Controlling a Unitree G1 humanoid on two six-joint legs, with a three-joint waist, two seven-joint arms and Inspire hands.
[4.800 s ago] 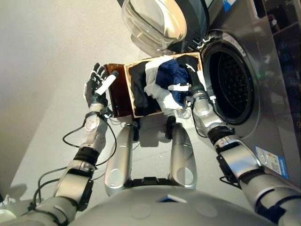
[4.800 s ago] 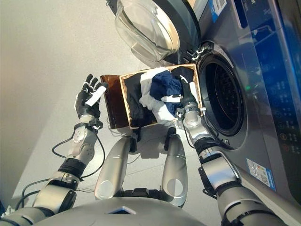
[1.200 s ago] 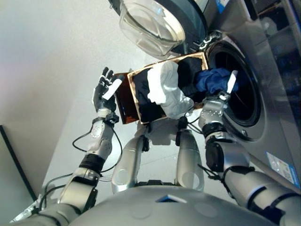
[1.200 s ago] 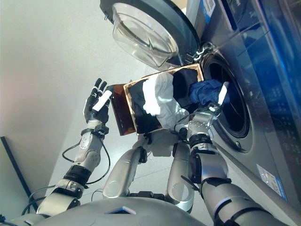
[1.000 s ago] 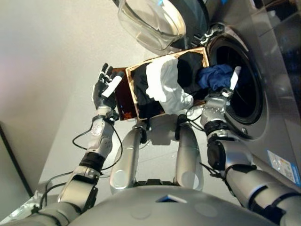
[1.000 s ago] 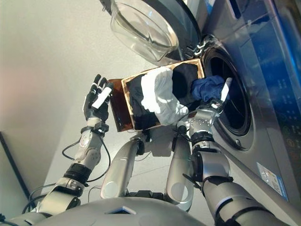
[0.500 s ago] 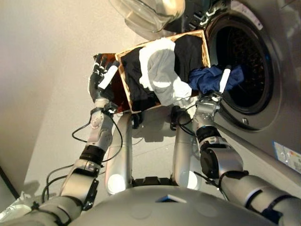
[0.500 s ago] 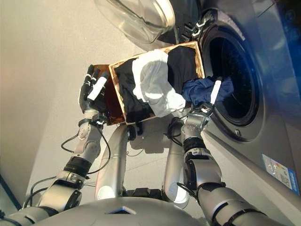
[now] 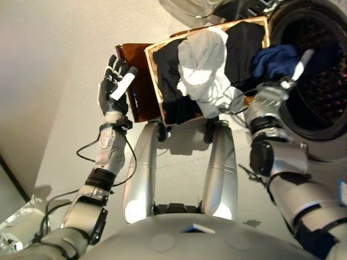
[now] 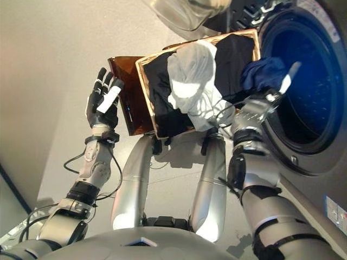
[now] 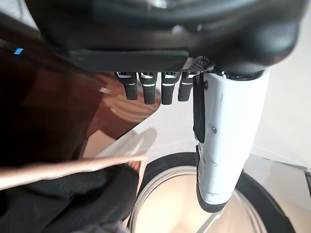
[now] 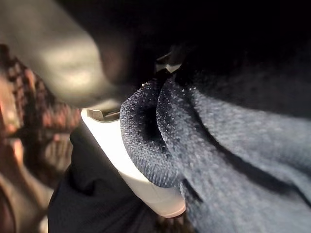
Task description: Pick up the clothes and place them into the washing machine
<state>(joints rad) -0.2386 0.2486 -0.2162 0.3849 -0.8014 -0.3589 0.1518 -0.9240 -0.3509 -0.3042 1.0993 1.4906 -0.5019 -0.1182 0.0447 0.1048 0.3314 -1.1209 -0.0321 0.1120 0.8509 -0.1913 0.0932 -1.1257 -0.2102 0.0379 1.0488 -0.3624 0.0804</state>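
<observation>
A wooden-rimmed basket (image 9: 154, 81) before the washing machine holds a white garment (image 9: 203, 65) lying over black clothes (image 9: 169, 81). My right hand (image 9: 269, 95) is shut on a navy blue garment (image 9: 274, 57), which hangs bunched at the near rim of the open drum (image 9: 322, 76). In the right wrist view the navy cloth (image 12: 218, 145) wraps over the white-covered thumb (image 12: 131, 165). My left hand (image 9: 115, 81) is raised beside the basket's far side, open and holding nothing; its fingers (image 11: 154, 92) are straight in its wrist view.
The washer's round glass door (image 10: 187, 11) stands swung open above the basket. A glossy dark brown panel (image 9: 135, 81) sits against the basket's side, next to my left hand. A crumpled silver bag (image 9: 16, 233) lies on the grey floor at lower left.
My right hand has lifted the navy garment out of the basket and carried it across to the drum's mouth. The camera has shifted. My left hand stays open beside the basket.
</observation>
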